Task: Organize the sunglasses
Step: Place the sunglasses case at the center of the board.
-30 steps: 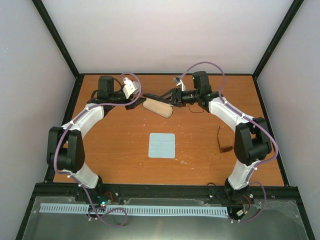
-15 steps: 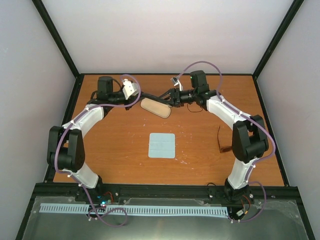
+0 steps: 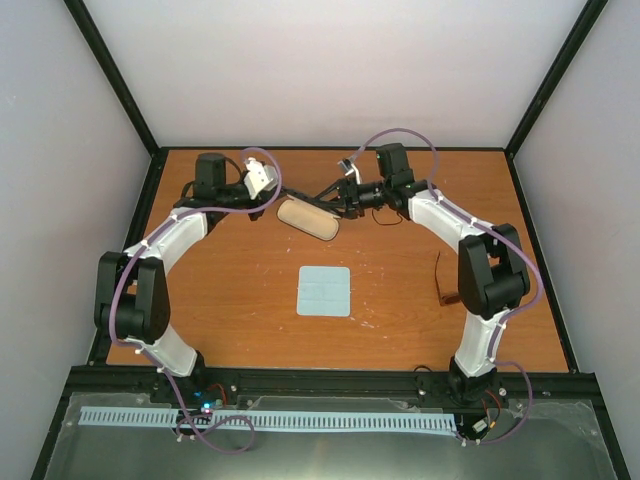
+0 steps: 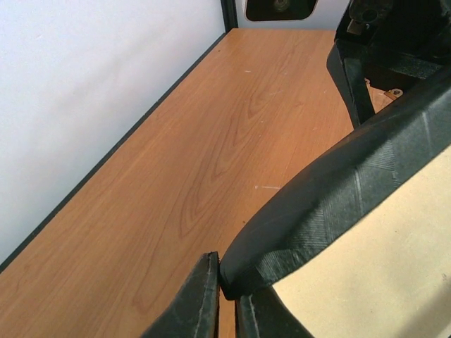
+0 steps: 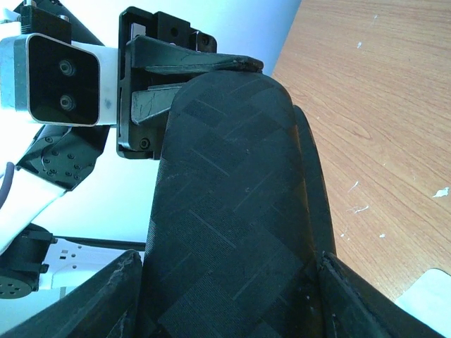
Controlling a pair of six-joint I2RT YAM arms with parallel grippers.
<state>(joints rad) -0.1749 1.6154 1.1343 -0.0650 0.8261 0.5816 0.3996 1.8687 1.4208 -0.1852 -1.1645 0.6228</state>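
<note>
Near edge of bench point(image 3: 400, 320): pale blue cloth point(image 3: 324, 291) lies flat at centre, untouched. To its right, well apart, the sunglasses point(image 3: 443, 282) lie on the wood beside the right arm's elbow, not held by either claw.

Far side: black case point(image 3: 308, 219) sits between the two arms, its pale lining facing up in the overhead view. Right claw point(image 3: 335, 200) is clamped across the case's width; the right wrist view shows a finger point(image 5: 120, 296) on each side of the dark shell point(image 5: 232, 197). Left claw point(image 4: 225, 296) is clenched on the thin black rim point(image 4: 338, 190) at the case's other end, fingertips nearly meeting around it.

What has just changed: the left claw has snapped down from wide apart to a pinch on the rim, so the case is now gripped at both ends.

Meaning for the task: likely the case is being steadied or spread open to take the sunglasses. That step looks barely begun, since the sunglasses are not yet picked up.

Against the earlier overhead frame: the case has slid a little left, toward the left claw, and the right forearm has swung left with it. The left claw, then just short of the case, now touches it. Cloth and sunglasses have not moved.
</note>
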